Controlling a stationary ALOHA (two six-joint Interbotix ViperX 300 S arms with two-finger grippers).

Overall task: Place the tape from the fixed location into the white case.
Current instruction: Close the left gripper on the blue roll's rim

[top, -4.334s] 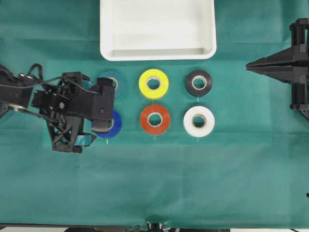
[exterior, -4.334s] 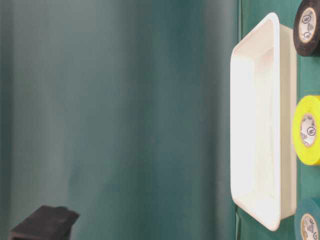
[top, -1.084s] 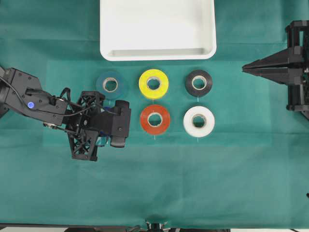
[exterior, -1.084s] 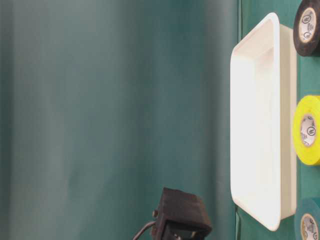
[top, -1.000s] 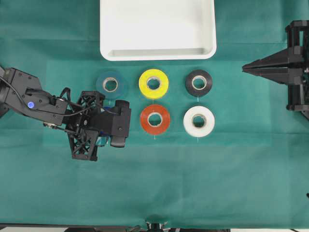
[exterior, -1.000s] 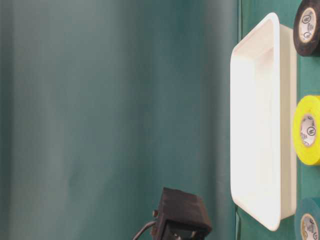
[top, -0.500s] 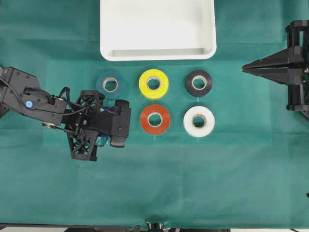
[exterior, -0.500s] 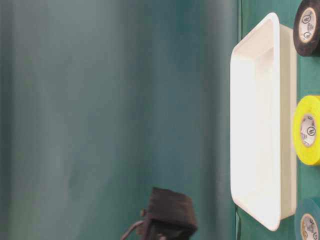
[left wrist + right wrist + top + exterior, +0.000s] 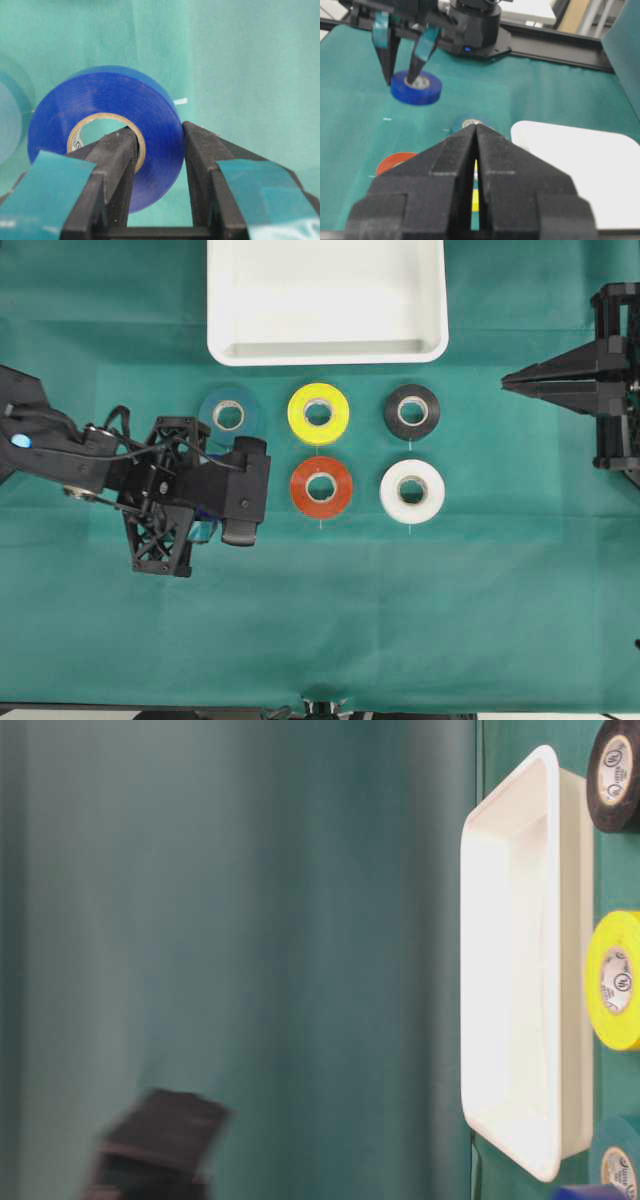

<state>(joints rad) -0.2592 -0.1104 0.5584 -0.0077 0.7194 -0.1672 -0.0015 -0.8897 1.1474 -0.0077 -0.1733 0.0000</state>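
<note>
Blue tape (image 9: pixel 107 130) in left pincer (image 9: pixel 159 150)

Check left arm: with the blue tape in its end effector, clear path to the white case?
Probably yes. The left end effector grips the blue tape by its wall. Between it and the white case only the flat teal roll lies, low enough to pass over.

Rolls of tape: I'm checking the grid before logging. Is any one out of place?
Yes: the blue tape is off the cloth, its wall pinched by the left hand. The other five rolls lie flat in rows.
</note>
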